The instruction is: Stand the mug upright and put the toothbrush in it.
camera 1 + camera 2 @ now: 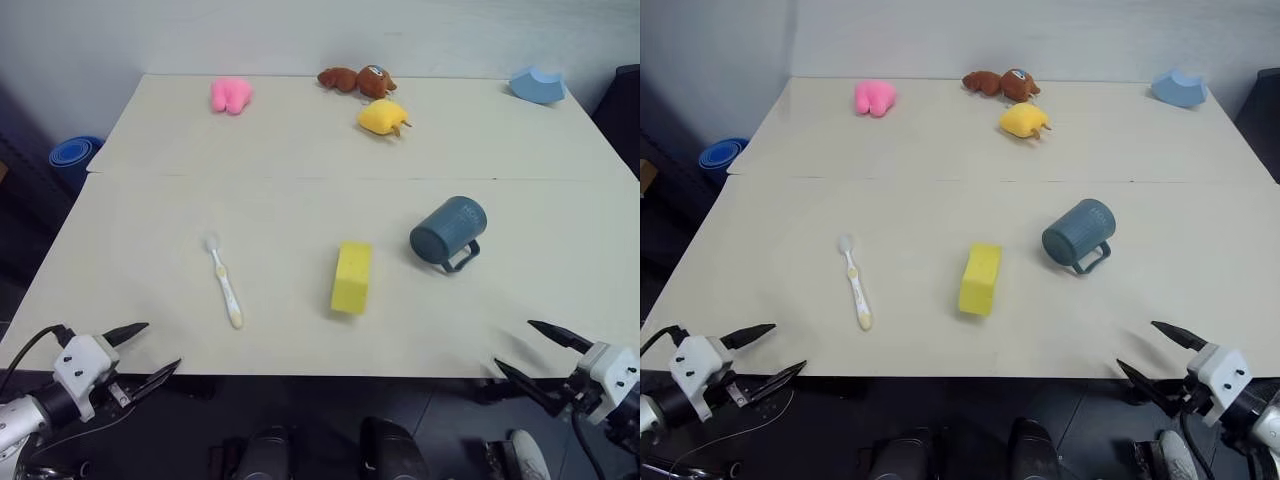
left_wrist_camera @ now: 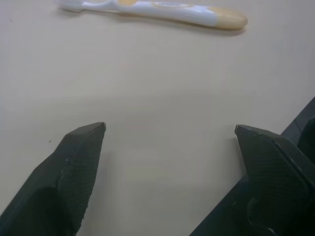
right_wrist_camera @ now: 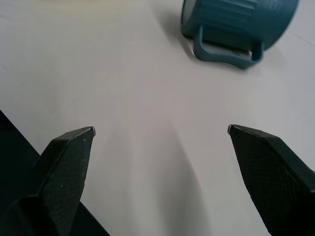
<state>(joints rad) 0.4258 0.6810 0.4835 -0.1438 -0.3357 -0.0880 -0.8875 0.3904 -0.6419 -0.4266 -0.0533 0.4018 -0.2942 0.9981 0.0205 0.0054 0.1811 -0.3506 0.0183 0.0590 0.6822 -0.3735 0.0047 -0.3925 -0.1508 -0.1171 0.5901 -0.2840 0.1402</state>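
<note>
We find the mug point(image 1: 447, 233) on its side right of centre in the head view, handle toward us — it looks rigid and smooth, so we'd take it across the rim or by the handle. The toothbrush point(image 1: 225, 282) lies flat left of centre on the table point(image 1: 300, 150) — light, slim, best pinched mid-handle. Left tool point(image 1: 139, 355) and right tool point(image 1: 544, 352) hover at the near edge, spread wide, empty.
</note>
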